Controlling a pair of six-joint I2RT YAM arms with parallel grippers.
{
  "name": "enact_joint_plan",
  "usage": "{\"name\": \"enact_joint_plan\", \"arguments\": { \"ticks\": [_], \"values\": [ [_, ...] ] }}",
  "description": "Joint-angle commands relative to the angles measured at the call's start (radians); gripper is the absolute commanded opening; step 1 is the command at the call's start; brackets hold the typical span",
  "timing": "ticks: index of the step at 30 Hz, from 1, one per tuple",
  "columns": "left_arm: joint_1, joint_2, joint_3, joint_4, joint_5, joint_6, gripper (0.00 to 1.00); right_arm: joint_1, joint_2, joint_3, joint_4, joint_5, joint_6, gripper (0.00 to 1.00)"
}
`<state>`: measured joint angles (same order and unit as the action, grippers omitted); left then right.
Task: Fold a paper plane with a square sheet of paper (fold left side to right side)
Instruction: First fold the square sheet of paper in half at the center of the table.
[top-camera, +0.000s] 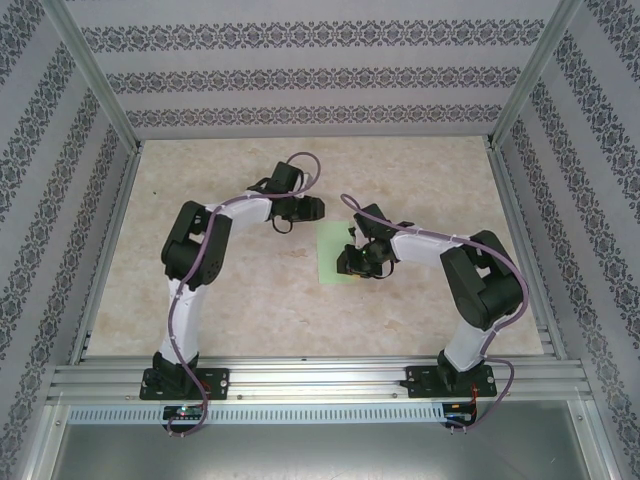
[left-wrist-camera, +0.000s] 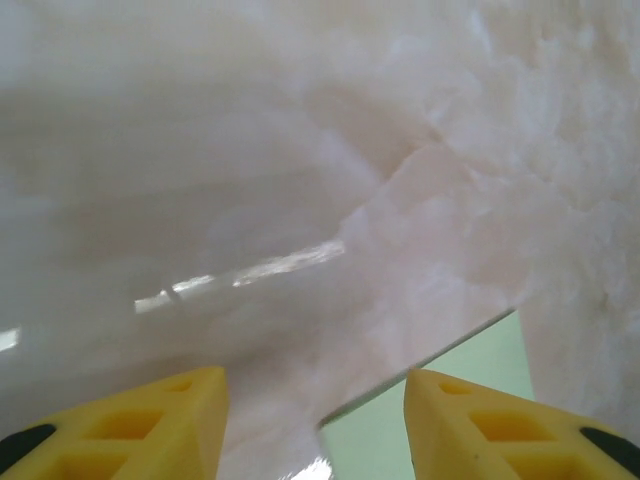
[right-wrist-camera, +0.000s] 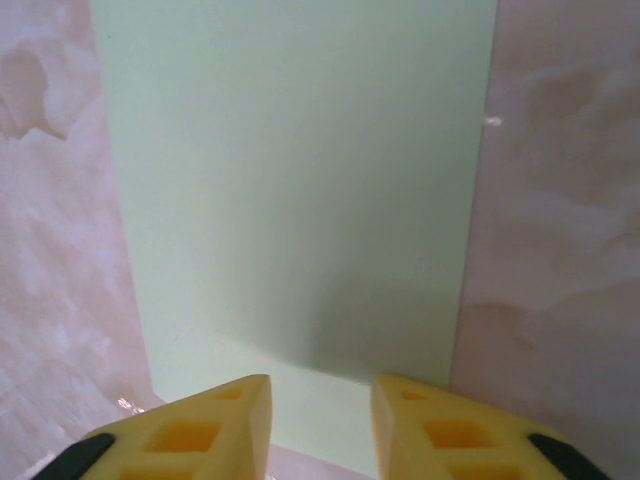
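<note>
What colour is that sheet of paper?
The sheet of paper is pale mint green, plain and unmarked; clearest in the right wrist view.

- Open tabletop (top-camera: 250, 300) left of the sheet of paper (top-camera: 333, 250) & along the far side; we'd pass freely there;
- left gripper (top-camera: 316, 208), jaws apart, sits by the sheet's far-left corner; right gripper (top-camera: 352, 263), jaws apart, over its near edge; both crowd the centre;
- patterned walls (top-camera: 60, 150) & alu posts (top-camera: 95, 75) hem us in on 3 sides.
</note>
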<state>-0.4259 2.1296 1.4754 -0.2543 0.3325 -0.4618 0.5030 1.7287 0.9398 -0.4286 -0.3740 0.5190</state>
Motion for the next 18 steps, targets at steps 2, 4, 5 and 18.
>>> {"name": "enact_joint_plan", "arguments": {
  "ticks": [2, 4, 5, 18],
  "values": [
    [0.015, -0.241, -0.130, 0.037, -0.008, 0.026, 0.52, -0.026, -0.091, 0.067, -0.047, 0.081, -0.072, 0.42],
    [0.009, -0.325, -0.223, 0.062, 0.044, -0.003, 0.51, -0.049, -0.098, 0.097, -0.067, 0.104, -0.092, 0.45],
    [0.004, -0.356, -0.262, 0.077, 0.068, -0.020, 0.51, -0.060, -0.093, 0.106, -0.070, 0.103, -0.099, 0.45],
    [-0.145, -0.336, -0.485, 0.291, 0.206, -0.242, 0.47, -0.131, -0.014, 0.094, -0.015, 0.018, -0.033, 0.39]
  ]
}}
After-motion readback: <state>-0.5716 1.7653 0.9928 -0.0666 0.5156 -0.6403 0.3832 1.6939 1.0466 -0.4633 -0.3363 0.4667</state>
